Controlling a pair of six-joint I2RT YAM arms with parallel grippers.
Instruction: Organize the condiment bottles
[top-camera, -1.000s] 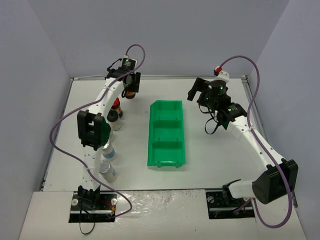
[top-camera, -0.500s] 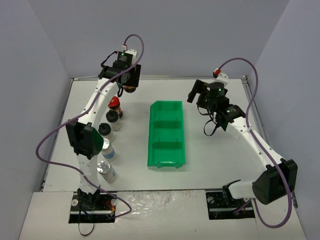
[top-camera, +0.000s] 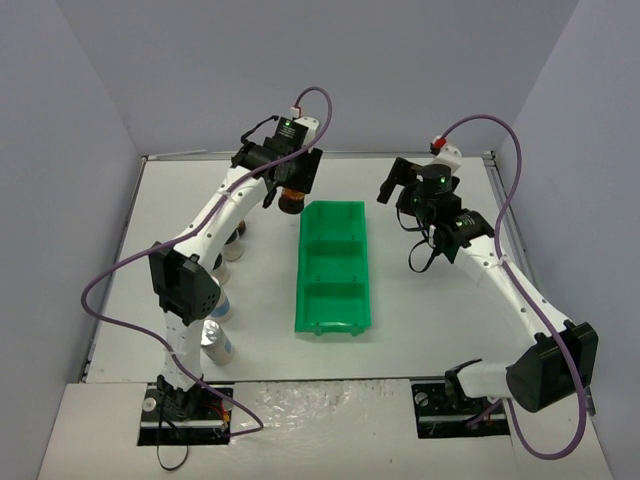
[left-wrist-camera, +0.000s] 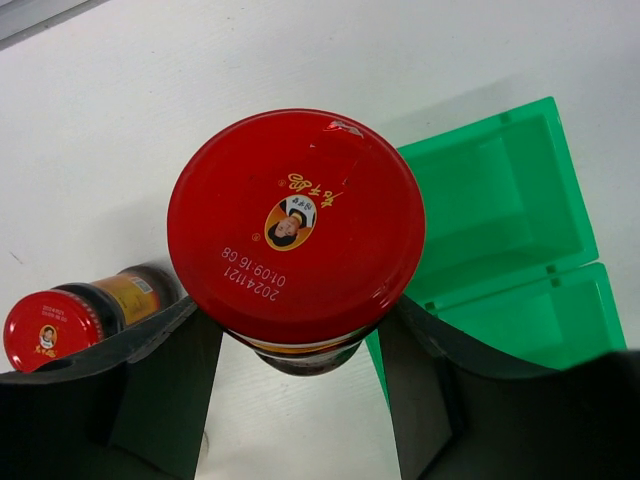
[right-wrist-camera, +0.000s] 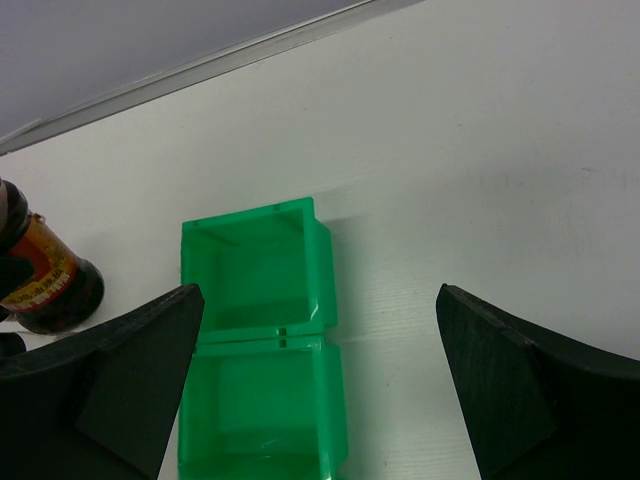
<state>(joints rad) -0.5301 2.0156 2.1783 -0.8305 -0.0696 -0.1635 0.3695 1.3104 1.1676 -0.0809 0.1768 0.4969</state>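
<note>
On the cap of the red-capped jar (left-wrist-camera: 296, 225), white stamp, upside down here: 20241121 over 01:09:16 68 | gold Chinese characters above a portrait badge, too small to read | second jar (left-wrist-camera: 52, 328): same badge, print illegible

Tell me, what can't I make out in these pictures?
The held jar: in the left wrist view its red cap hides nearly all of its label, and the left tool covers its sides.
The standing bottles: in the top view the left arm covers some, so their count is unclear.
The green bin: in the right wrist view the bottom edge cuts off its nearer part.
</note>
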